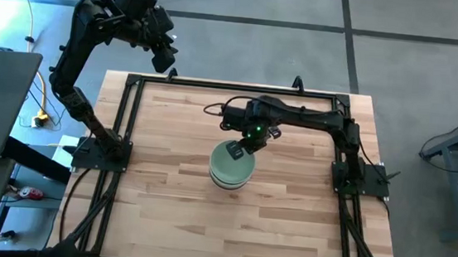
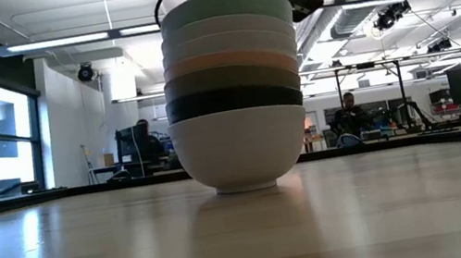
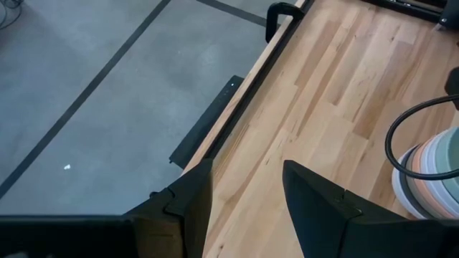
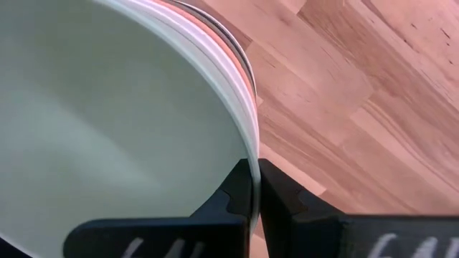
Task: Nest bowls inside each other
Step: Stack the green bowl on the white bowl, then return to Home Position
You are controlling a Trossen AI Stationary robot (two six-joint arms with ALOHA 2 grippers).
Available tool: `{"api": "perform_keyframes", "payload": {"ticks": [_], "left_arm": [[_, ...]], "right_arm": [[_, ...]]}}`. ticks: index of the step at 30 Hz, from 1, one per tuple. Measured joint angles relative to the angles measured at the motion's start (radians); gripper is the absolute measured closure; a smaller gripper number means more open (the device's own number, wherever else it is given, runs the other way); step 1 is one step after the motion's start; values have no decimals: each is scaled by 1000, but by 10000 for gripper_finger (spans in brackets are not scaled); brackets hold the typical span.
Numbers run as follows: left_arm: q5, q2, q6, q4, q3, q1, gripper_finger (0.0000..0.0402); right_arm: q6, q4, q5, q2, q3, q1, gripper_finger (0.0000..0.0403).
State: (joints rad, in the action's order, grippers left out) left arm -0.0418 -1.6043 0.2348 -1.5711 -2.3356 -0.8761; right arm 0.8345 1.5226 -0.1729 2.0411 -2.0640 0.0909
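All the bowls stand nested in one stack (image 1: 230,169) near the middle of the table, resting on the base of the bottom white bowl (image 2: 239,151). Going up are black, olive-grey, peach-orange and two white bowls, with the pale green bowl (image 2: 222,4) on top. My right gripper (image 1: 240,150) is over the stack's far side, shut on the pale green bowl (image 4: 107,122). My left gripper (image 1: 167,61) hangs open, raised above the table's far-left corner; its fingers (image 3: 244,204) point down at bare wood there. My right gripper pinches the rim (image 4: 251,168) of the pale green bowl on the stack's far side, one finger inside the bowl and one outside. The fingers come from above, pointing down. The bowl sits nested in the top of the stack, about level.
A black metal frame (image 1: 126,111) runs along the table's left, far and right edges. A black cable (image 3: 401,136) loops near the stack. Bare wood (image 1: 166,181) lies all round the stack. People sit at desks in the room beyond (image 2: 346,119).
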Motion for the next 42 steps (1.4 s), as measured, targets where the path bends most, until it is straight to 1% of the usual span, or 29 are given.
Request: {"api": "perform_keyframes", "payload": {"ticks": [8, 11, 14, 31, 36, 42], "left_arm": [[-2, 0, -7, 0, 0, 0, 245], [-20, 0, -7, 0, 0, 0, 245], [-37, 0, -7, 0, 0, 0, 245], [-38, 0, -14, 0, 0, 0, 245], [-37, 0, -19, 0, 0, 0, 245], [-38, 0, -23, 0, 0, 0, 245]], "right_arm": [[-3, -7, 7, 13, 0, -9, 403], [-5, -16, 5, 15, 0, -9, 397], [-5, -20, 4, 15, 0, -9, 382], [-33, -58, 18, 13, -11, -18, 285], [-47, -51, 19, 3, -11, -18, 270], [-61, -37, 25, -8, -11, -18, 261]]}}
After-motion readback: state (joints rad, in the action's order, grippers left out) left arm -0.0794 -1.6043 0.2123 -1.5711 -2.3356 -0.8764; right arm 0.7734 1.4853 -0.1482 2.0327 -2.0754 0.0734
